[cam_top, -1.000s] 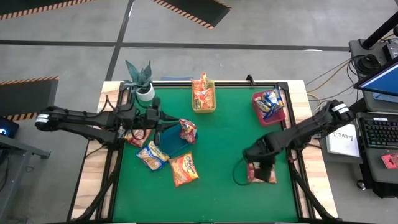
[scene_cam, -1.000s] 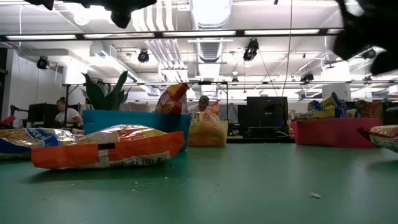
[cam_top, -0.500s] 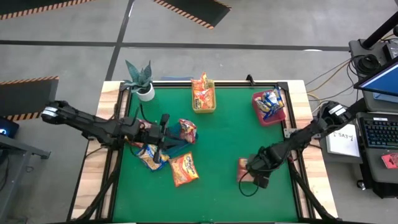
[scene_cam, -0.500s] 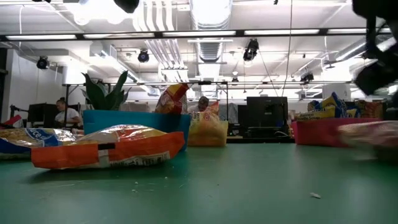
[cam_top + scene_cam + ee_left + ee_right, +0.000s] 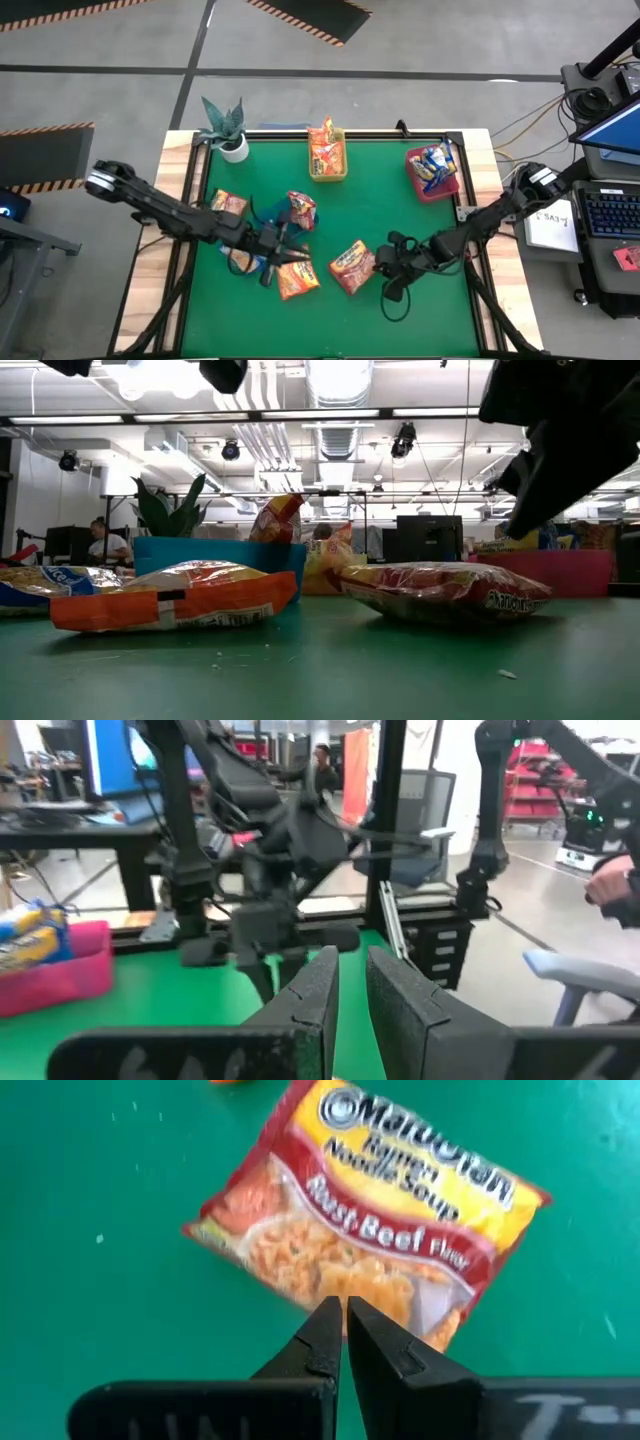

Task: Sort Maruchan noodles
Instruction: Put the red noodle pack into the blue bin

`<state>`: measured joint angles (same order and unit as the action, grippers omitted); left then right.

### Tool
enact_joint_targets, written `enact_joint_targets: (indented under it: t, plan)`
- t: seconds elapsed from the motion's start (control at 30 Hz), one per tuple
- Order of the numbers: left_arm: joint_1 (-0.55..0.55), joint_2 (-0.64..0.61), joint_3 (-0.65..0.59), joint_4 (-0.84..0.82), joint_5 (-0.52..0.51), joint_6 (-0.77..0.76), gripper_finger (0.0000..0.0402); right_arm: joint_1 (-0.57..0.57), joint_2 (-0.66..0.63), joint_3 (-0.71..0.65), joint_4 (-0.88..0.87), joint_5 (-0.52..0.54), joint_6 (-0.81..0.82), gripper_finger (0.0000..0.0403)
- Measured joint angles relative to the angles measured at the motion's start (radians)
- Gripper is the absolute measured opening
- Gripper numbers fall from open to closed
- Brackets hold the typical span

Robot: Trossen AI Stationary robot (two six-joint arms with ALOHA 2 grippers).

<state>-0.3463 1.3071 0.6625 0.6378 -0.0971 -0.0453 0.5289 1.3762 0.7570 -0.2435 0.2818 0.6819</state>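
A red-and-yellow Roast Beef noodle packet [image 5: 352, 267] [image 5: 365, 1210] [image 5: 440, 590] lies flat on the green mat. My right gripper [image 5: 385, 266] [image 5: 341, 1308] is shut, at that packet's right end. My left gripper [image 5: 277, 264] [image 5: 350, 960] is open by a narrow gap with nothing between its fingers. It stands high beside an orange packet [image 5: 296, 278] [image 5: 175, 598] and over a blue-edged packet [image 5: 243, 262]. A red packet [image 5: 302, 209] leans on the blue bin [image 5: 268, 222]. Another packet [image 5: 228, 203] lies left of that bin. My right gripper has its shut fingertips [image 5: 325, 1325] over the Roast Beef packet's edge [image 5: 375, 1295], slanting down from the table's right. The packet lies flat on the mat. Whether the fingertips touch it, I cannot tell.
A yellow bin [image 5: 327, 160] with orange packets stands at the far edge, and a red bin [image 5: 432, 172] holds blue-edged packets at far right. A potted plant [image 5: 226, 128] sits at the far left corner. Green mat shows bare at the middle and near right.
My right gripper has swept from the near right toward the table's left, and the Roast Beef packet has slid along the mat with it to the near middle. My left gripper has moved from over the blue bin toward the near edge, beside the orange packet.
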Motion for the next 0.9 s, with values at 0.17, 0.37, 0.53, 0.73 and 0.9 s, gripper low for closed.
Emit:
enact_joint_targets:
  t: [0.17,0.37,0.53,0.73,0.9]
  plan:
    - [-0.029,0.118,0.061,0.002,-0.043,-0.018,0.0039,0.008,0.0,-0.032,0.063,0.096,0.037,0.0012]
    - [-0.067,0.241,0.147,-0.148,-0.216,-0.02,0.0039,0.008,0.0,-0.09,0.132,0.164,0.237,0.0016]
    - [-0.097,0.334,0.209,-0.229,-0.288,-0.021,0.0038,0.01,0.0,-0.118,0.129,0.164,0.371,0.0058]
    - [-0.109,0.448,0.273,-0.248,-0.29,-0.024,0.0038,0.01,0.0,-0.121,0.126,0.159,0.505,0.0156]
    - [-0.109,0.546,0.349,-0.302,-0.301,-0.009,0.0038,0.01,-0.001,-0.117,0.123,0.156,0.537,0.0241]
